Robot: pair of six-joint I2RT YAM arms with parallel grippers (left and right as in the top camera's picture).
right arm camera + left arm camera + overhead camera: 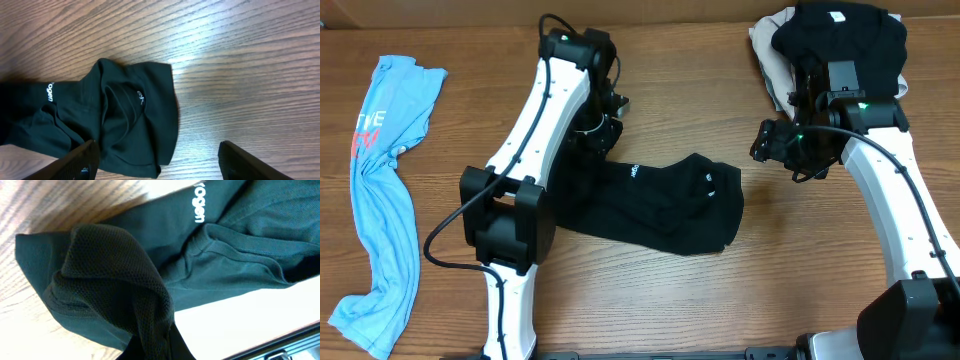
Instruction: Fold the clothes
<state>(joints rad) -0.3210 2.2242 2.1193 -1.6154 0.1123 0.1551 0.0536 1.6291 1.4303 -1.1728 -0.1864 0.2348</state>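
A black shirt (660, 205) lies crumpled in the middle of the table. My left gripper (603, 128) is at its left end and is shut on a bunch of the black fabric (125, 290), which rises in a twisted fold into the jaws (156, 352). My right gripper (772, 145) is open and hovers just right of the shirt. In the right wrist view its two fingers (160, 167) are wide apart above the wood. The shirt's right edge (145, 115) lies by the left finger, not held.
A light blue shirt (382, 200) lies stretched along the table's left side. A pile of black and white clothes (830, 40) sits at the back right, behind my right arm. Bare wooden table (800, 260) shows in front.
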